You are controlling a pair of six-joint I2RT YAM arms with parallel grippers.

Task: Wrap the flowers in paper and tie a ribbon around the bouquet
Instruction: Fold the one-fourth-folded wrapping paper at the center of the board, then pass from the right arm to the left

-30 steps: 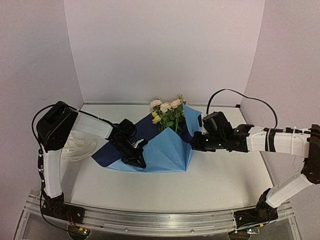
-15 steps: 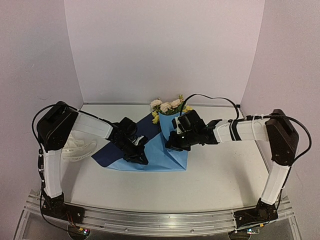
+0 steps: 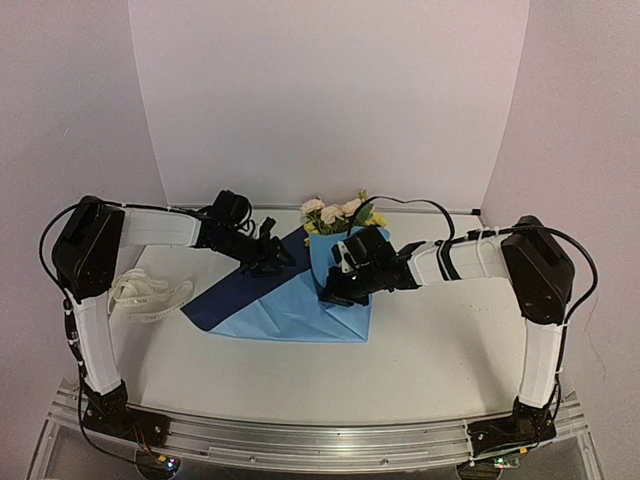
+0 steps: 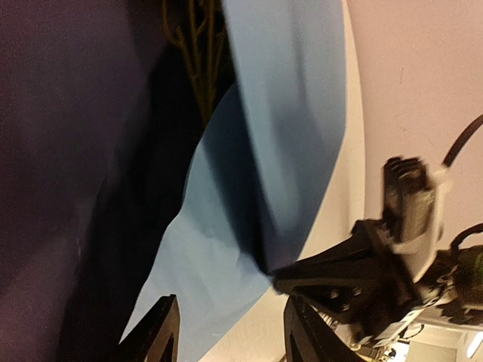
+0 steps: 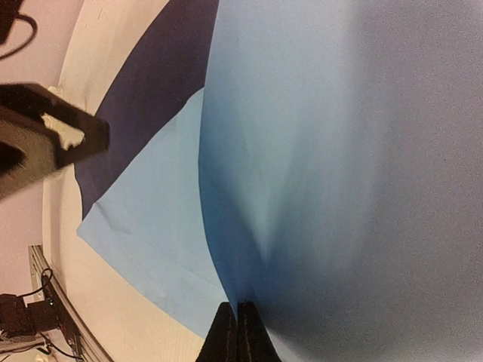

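The flowers (image 3: pixel 335 213) lie at the back centre, their blooms poking out above the paper (image 3: pixel 290 312). The sheet shows light blue in front and navy at the left (image 3: pixel 222 296). My right gripper (image 3: pixel 334 291) is shut on a folded-over flap of the paper (image 5: pixel 339 151), fingers pinched together (image 5: pixel 238 335). My left gripper (image 3: pixel 266 256) hovers open above the navy part, with nothing between its fingers (image 4: pixel 160 335). Thin stems (image 4: pixel 199 68) show beside the blue fold (image 4: pixel 290 113). The ribbon (image 3: pixel 146 292) lies in a heap at the left.
White walls close in the back and both sides. The right gripper's black body (image 4: pixel 355 283) sits close to the right of the left one. The left gripper (image 5: pixel 45 139) appears at the left edge of the right wrist view. Bare table (image 3: pixel 440 350) lies front right.
My left gripper opened, let go of the paper and drew back up to the left. My right gripper carried the paper's right flap leftward over the stems.
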